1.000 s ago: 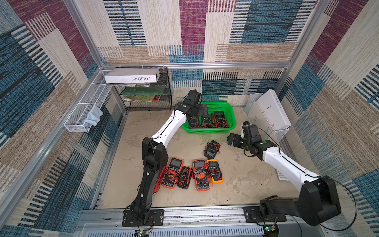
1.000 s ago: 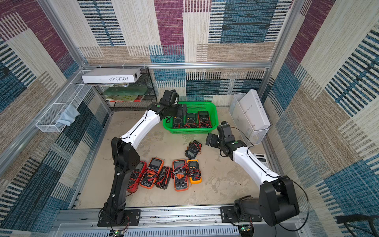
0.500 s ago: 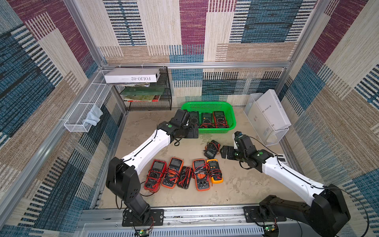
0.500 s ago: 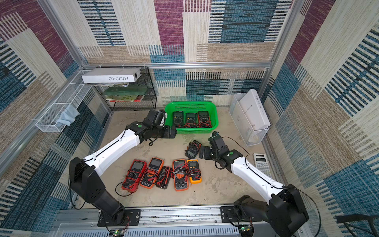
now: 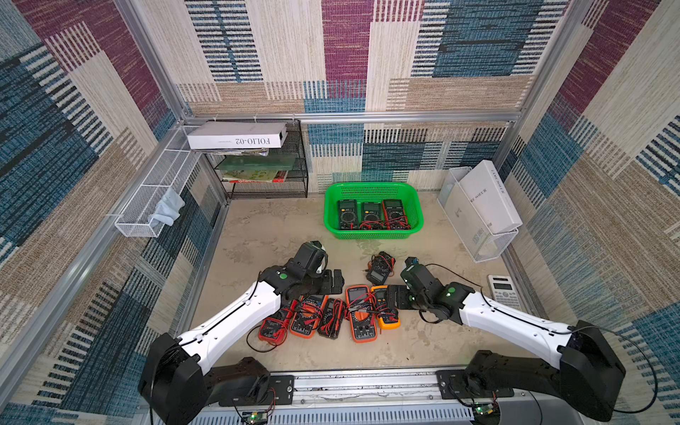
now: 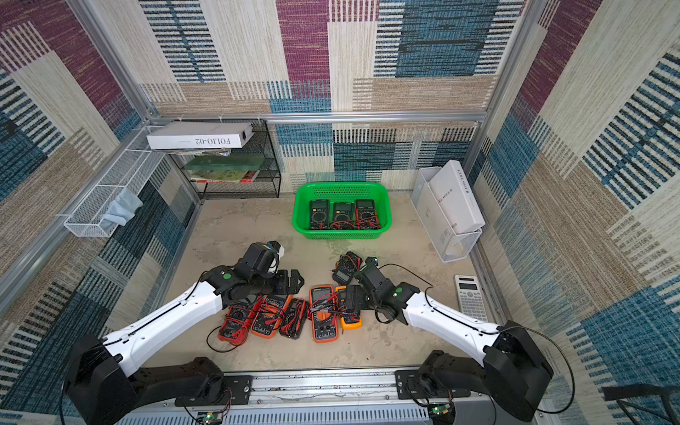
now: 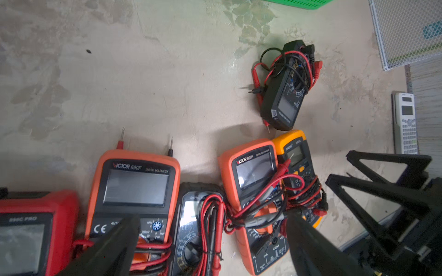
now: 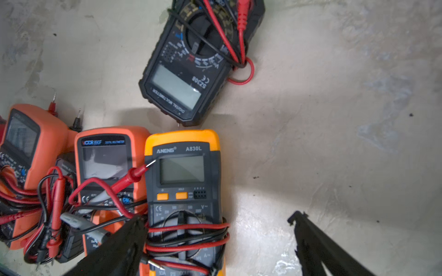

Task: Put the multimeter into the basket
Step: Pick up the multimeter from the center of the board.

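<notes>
The yellow multimeter (image 8: 184, 172) lies flat on the table (image 5: 279, 228), outside the basket (image 5: 369, 187). It ends a row of five multimeters (image 5: 331, 316) well short of the basket, on the robot's side. The right gripper (image 8: 216, 219) hangs over it, jaws spread wide, nothing pinched. One finger (image 8: 122, 248) is at the meter's lead-wrapped edge, the other over bare table; can't tell if either touches. The left gripper (image 7: 212, 217) is also spread wide and empty, above the black multimeter (image 7: 189, 215) mid-row, which lies between two orange ones. A lone dark multimeter (image 5: 379, 266) with leads wrapped round it sits between the row and the basket. Three multimeters (image 5: 371, 215) lie side by side inside the basket. A calculator (image 5: 503, 290) lies right of the basket and nearer the robot, by the wall.
</notes>
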